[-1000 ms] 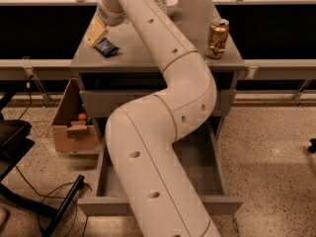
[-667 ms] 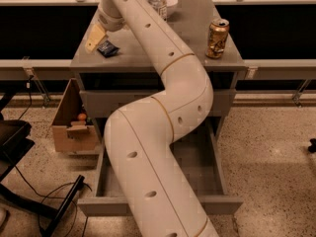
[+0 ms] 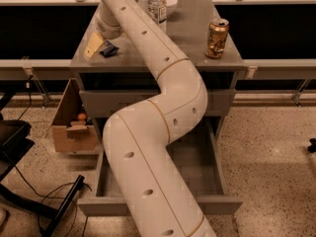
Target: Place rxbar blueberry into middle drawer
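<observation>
**Speckled floor, grey cabinet: bar on top, drawer open**

Speckled stone floor [image 3: 266,147] runs round a grey cabinet [image 3: 187,38], which I see from above and in front.

1. Arm. My white arm [image 3: 163,98] rises from the lower edge of the view, bends in front of the cabinet and reaches up over its top towards the left rear.
2. Gripper. My gripper [image 3: 94,46] is low over the cabinet top near the left edge, its beige end angled down and to the left. It is wide open; whether it is starting to close I cannot tell.
3. Bar. The rxbar [image 3: 109,49] lies flat on the cabinet top just beside the gripper, on its right. Whether the two touch I cannot tell. The bar is not lifted.
4. Drawer. The middle drawer [image 3: 224,204] is pulled well out towards me. The arm hides much of its inside, and the part I can see on the right holds nothing.
5. Upper drawer [image 3: 98,102]. It is shut.
6. Other items. A gold can [image 3: 217,38] stands upright near the right front corner of the top, well apart from the bar. A clear bottle [image 3: 157,4] and a white bowl [image 3: 171,3] stand at the rear.
7. Floor. A cardboard box [image 3: 66,132] sits on the floor against the cabinet's left side, with a small orange object inside.
</observation>
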Controlling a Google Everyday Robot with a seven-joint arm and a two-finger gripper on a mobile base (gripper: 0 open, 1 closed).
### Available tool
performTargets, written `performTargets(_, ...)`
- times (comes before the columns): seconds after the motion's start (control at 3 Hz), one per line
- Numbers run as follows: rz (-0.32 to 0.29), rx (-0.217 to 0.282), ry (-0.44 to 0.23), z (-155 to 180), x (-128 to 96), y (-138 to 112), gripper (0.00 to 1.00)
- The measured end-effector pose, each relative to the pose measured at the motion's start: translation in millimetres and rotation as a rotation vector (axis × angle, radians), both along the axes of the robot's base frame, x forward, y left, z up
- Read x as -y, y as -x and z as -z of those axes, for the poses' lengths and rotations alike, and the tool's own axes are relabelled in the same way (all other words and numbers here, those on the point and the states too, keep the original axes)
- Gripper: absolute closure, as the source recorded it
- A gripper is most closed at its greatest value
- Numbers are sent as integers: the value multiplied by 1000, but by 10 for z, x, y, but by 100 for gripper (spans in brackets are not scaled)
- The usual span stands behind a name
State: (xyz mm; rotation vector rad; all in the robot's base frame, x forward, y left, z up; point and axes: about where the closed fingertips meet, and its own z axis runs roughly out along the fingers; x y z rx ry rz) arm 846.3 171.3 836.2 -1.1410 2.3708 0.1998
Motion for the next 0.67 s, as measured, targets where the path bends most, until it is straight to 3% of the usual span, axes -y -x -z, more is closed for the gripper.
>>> performTargets(0.67, -17, -9, 8, 67, -57, 19, 50)
